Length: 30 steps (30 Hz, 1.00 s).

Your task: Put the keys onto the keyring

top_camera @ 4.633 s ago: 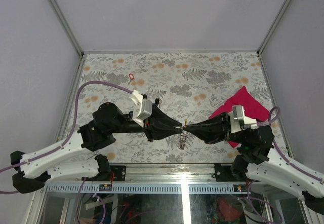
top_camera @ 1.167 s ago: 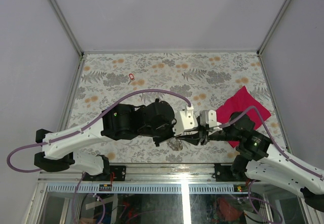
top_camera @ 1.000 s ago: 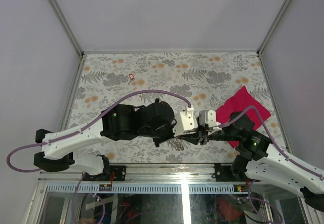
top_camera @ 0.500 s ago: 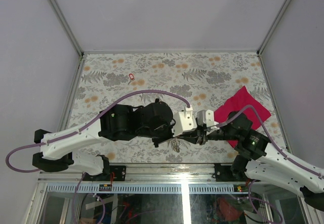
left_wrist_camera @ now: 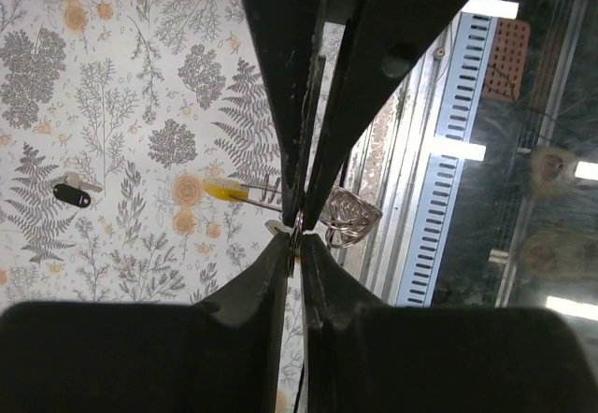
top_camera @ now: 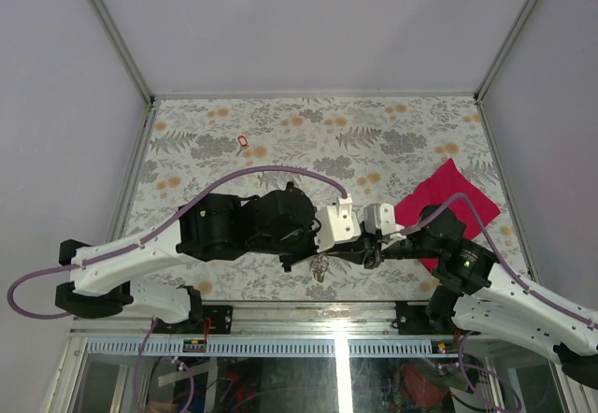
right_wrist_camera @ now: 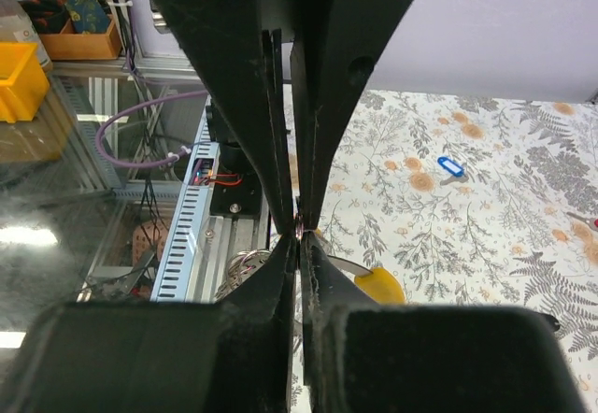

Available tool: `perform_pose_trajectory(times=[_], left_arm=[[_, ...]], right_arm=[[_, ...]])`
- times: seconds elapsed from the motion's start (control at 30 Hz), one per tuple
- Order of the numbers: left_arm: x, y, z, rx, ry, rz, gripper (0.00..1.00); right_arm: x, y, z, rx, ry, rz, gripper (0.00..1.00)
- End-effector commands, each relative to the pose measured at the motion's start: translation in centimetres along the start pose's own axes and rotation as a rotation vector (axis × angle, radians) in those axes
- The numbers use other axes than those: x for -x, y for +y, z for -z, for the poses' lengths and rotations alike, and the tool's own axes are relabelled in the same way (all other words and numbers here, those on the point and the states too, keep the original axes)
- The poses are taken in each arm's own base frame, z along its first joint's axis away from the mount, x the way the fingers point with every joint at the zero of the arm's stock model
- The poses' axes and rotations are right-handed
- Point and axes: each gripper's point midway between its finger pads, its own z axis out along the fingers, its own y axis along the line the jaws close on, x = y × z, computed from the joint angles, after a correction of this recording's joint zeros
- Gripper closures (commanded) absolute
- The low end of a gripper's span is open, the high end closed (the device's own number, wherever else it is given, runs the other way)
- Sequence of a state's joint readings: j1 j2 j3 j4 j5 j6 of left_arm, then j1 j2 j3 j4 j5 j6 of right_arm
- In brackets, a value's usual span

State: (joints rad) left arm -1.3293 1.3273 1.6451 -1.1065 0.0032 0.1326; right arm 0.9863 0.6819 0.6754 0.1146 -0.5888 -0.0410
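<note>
My two grippers meet tip to tip high above the table's near edge. The left gripper (top_camera: 329,256) (left_wrist_camera: 297,241) and the right gripper (top_camera: 348,255) (right_wrist_camera: 299,237) are both shut on the thin edge of the keyring (left_wrist_camera: 297,230) (right_wrist_camera: 298,230). A yellow-headed key (left_wrist_camera: 224,189) (right_wrist_camera: 378,287) sticks out beside the tips, its blade reaching to the ring. A silvery bundle of loops (left_wrist_camera: 351,217) (right_wrist_camera: 241,268) (top_camera: 320,266) hangs just below. A black key (left_wrist_camera: 72,194), a blue key (right_wrist_camera: 450,165) and a red key (top_camera: 243,140) lie loose on the table.
A magenta cloth (top_camera: 447,192) lies at the right, partly under the right arm. The floral table (top_camera: 308,133) ends at a metal rail (top_camera: 308,312) just below the grippers. The left arm's purple cable (top_camera: 271,172) arches over the table.
Since 4.6 s ago both arms have swung round and dropped nearer the front edge. In the last second the joined tips and hanging loops drifted slightly left.
</note>
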Motion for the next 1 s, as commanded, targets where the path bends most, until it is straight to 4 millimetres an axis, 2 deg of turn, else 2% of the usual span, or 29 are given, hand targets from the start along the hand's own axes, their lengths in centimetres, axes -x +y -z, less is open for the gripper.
perform_pose_trajectory(times=[0.0, 0.13, 0.53, 0.97], left_arm=[[2.3, -0.3, 1.5, -0.01, -0.15, -0.014, 0.85], [3.1, -0.9, 2.4, -0.038, -0.246, -0.014, 0.79], [5.7, -1.8, 4.6, -0.076, -0.563, -0.01, 0.76], [5.5, -2.4, 3.8, -0.11, -0.536, -0.049, 0.77]], right_arm=[[4.1, 0.3, 0.8, -0.008, -0.106, 0.055, 1.0], [5.0, 0.8, 1.3, 0.003, -0.125, 0.062, 1.0], [7.1, 2.0, 1.8, 0.052, -0.188, 0.062, 1.0], [8.4, 2.9, 2.1, 0.094, -0.213, 0.062, 1.0]])
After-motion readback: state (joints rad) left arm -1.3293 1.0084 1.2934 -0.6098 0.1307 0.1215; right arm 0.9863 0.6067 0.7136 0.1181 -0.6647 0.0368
